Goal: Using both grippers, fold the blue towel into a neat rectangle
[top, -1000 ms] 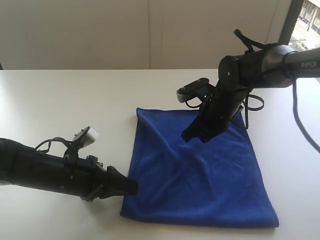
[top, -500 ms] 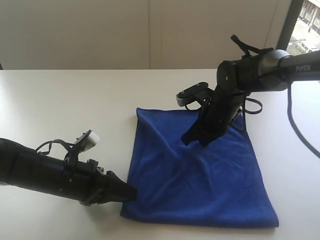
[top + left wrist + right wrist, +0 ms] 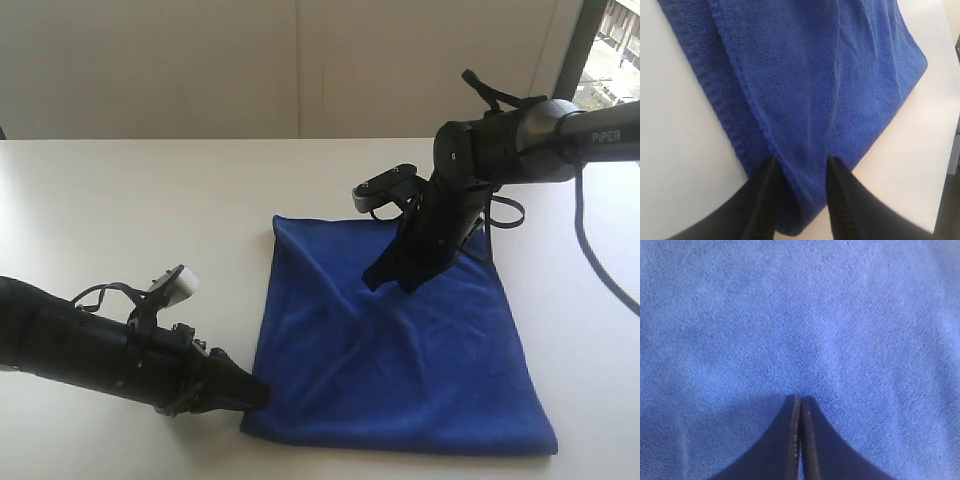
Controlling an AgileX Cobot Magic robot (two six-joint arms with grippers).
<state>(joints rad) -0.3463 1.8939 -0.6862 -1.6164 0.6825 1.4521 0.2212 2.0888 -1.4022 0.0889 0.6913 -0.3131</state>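
The blue towel (image 3: 400,350) lies spread on the white table (image 3: 150,200), with a diagonal crease running in from its far left corner. My left gripper (image 3: 255,392) lies low at the towel's near left corner. In the left wrist view its jaws stand apart (image 3: 800,159), open, with the folded corner of the towel (image 3: 815,75) between them. My right gripper (image 3: 385,277) points down onto the far middle of the towel. It is shut (image 3: 800,397) with nothing between its fingers, and the tip is at the plush surface (image 3: 790,315).
The table's bare white top stretches to the left and behind the towel. The right arm's black cables (image 3: 505,210) hang over the towel's far right corner. A wall stands behind, and a window frame (image 3: 575,45) is at the back right.
My left gripper has slid a little toward the table's front edge along the towel's corner, and its jaws have narrowed. The right arm shifted slightly at first and then stayed still.
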